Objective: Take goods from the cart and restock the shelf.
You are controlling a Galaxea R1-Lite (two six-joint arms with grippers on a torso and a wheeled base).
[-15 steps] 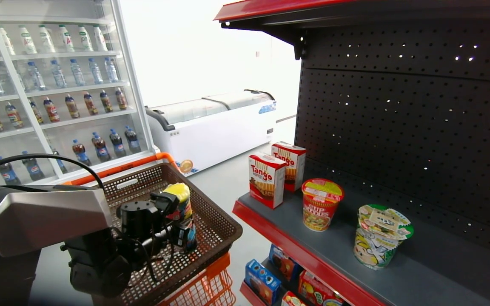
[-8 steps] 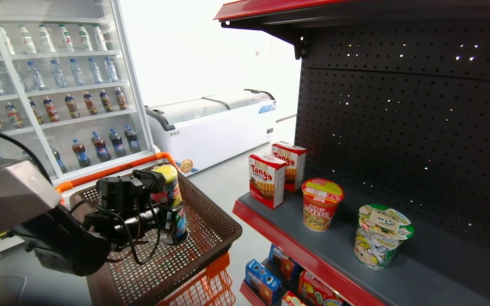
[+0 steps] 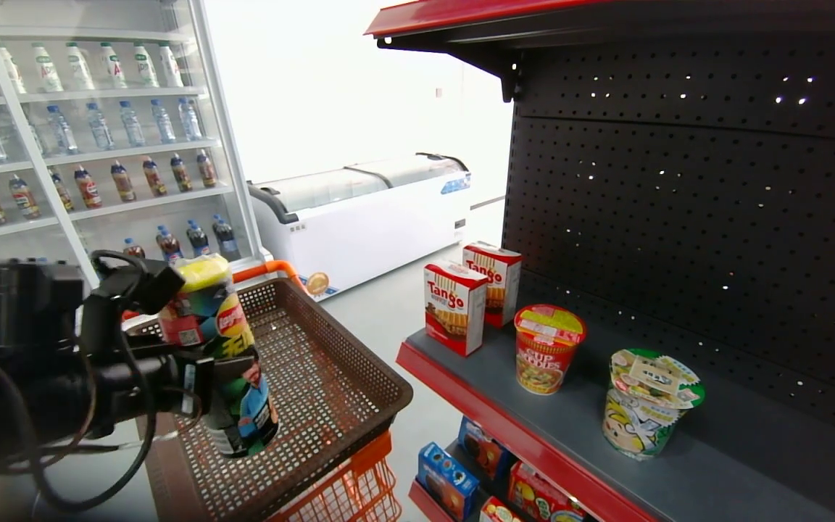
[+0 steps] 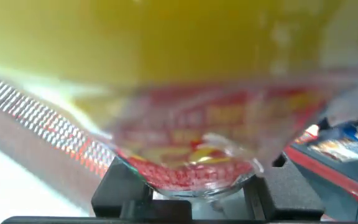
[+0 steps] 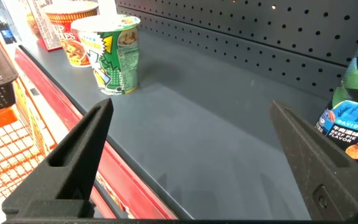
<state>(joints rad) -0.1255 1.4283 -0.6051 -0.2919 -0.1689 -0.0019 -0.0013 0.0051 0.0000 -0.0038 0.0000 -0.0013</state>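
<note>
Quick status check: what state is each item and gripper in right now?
chip can: lidded, near upright, held aloft
left gripper: shut on the chip can
right gripper: open, over the shelf
red noodle cup: upright, sealed
green noodle cup: upright, sealed
front wafer box: upright, closed
rear wafer box: upright, closed

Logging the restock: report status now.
Left claw shut on tall yellow-lidded snack canister, above brown mesh cart basket. Right claw open over grey shelf. Green noodle cup stands on it.

Red lettering fronts both boxes (image 3: 455,307) — smaller print covers cups (image 3: 546,348) and canister (image 3: 218,355).
</note>
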